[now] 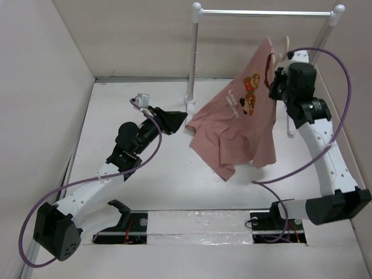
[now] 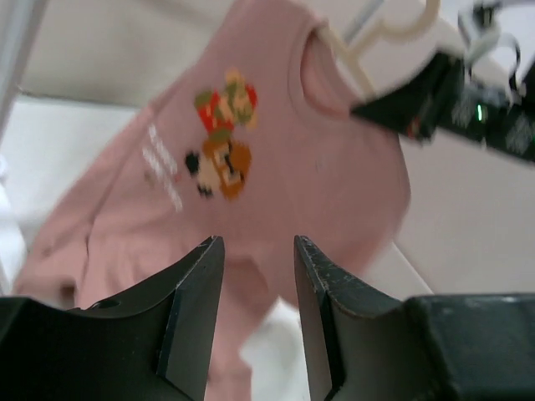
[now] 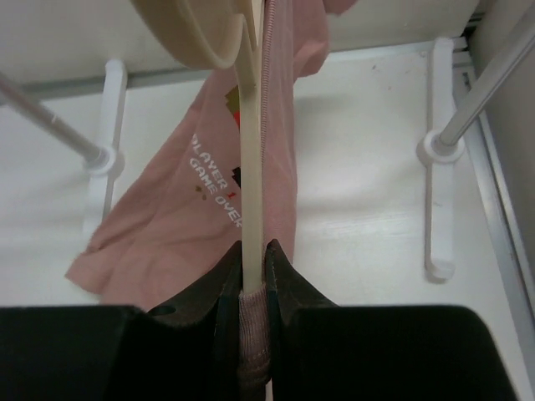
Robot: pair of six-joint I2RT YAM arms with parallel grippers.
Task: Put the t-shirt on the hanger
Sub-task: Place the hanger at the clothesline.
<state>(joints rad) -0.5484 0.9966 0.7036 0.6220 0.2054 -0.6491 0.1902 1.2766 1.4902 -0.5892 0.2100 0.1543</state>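
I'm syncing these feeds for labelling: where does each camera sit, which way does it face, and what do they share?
Top external: above and behind the arms, looking down on the table; both arms show, right gripper at the hanger.
Left wrist: on the left arm, facing the printed front of the hanging t-shirt; its fingers stand apart.
Right wrist: on the right arm, looking down along the hanger to the table; its fingers clamp hanger and t-shirt.
Shared: all three show t-shirt and hanger.

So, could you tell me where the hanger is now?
The hanger is upper right in the top view, under the right end of the rail, clamped with the shirt collar in the right gripper.
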